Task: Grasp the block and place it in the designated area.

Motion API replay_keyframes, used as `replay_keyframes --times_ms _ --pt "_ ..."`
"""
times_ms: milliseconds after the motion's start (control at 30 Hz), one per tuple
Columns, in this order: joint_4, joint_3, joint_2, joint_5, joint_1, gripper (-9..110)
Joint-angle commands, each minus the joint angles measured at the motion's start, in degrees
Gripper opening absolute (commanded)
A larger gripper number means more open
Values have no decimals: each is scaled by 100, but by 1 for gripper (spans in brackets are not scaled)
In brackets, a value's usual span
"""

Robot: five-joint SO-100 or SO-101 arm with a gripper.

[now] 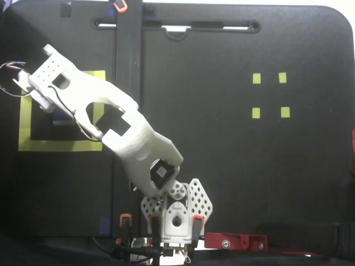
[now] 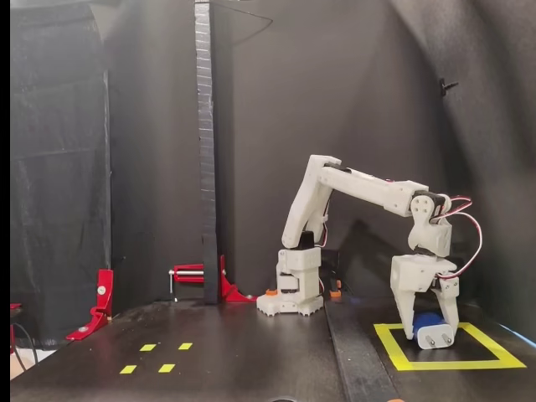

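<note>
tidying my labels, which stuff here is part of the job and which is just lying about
Part of the job:
- block, dark blue, between the fingers of the hand
- designated area, the big yellow tape frame

Just lying about:
- four small yellow squares
- red clamps
- black upright post

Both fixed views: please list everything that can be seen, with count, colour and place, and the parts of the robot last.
block: one, dark blue, between the jaws, inside the designated area, low over or on the surface; partly hidden by the arm in the view from above.
designated area: one, yellow tape frame around black surface, left in the view from above, right in the side view.
small tape squares: four, yellow, away from the frame on the other side of the table.
red clamps: at least two, at the table edge.
vertical post: one, black, behind the table.
table: one, black.
arm: one, white.
gripper: one, white, jaws pointing down, closed around the block.
</note>
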Motion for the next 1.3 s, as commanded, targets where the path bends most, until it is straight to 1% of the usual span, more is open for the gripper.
replay_keyframes --times_ms 0,200,233,333,367,500,600,1267 --pt "-79 -35 9 35 88 19" --pt "-62 -35 53 -9 114 20" --pt "-44 -35 53 -18 123 22" --pt "35 -35 62 -132 123 35" --pt "35 -35 62 -141 123 37" --pt "70 -35 70 -176 132 39" --pt "114 -35 79 -220 132 48" --pt "290 -35 334 -255 149 48"
